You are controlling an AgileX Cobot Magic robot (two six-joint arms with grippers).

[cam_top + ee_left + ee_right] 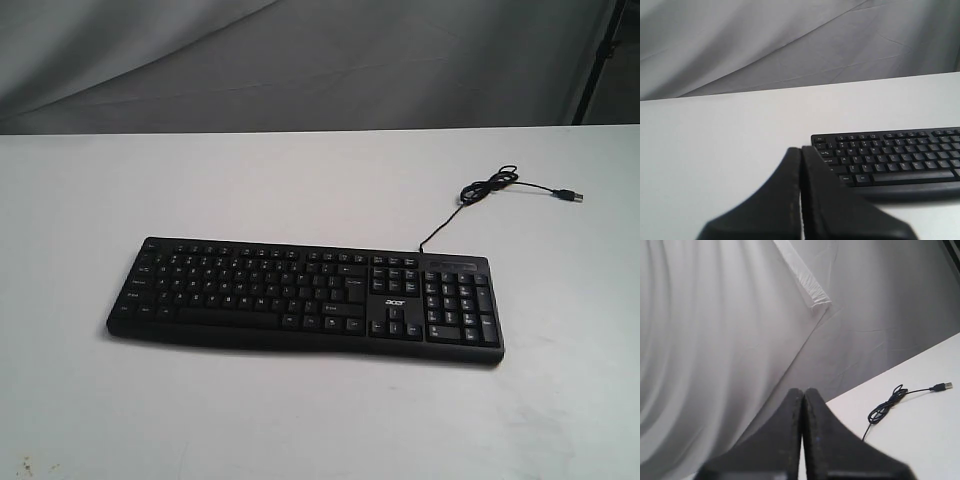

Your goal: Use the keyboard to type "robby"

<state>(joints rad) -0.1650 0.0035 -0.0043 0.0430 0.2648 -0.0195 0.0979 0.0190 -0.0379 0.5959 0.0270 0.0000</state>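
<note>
The black keyboard [305, 296] with white legends and an acer logo lies flat in the middle of the white table [300, 180]. Its thin USB cable [490, 188] runs off toward the back right and ends in a coiled bundle and plug. Neither arm shows in the exterior view. In the left wrist view my left gripper [801, 149] is shut with nothing in it, and the keyboard [890, 157] lies a short way beyond its tip. My right gripper [803, 390] is shut and empty too, raised toward the curtain, with the cable coil [885, 410] off to one side.
A grey-white curtain [300, 60] hangs behind the table's far edge. A dark stand [600, 50] is at the back right corner. White tabletop surrounds the keyboard on all sides.
</note>
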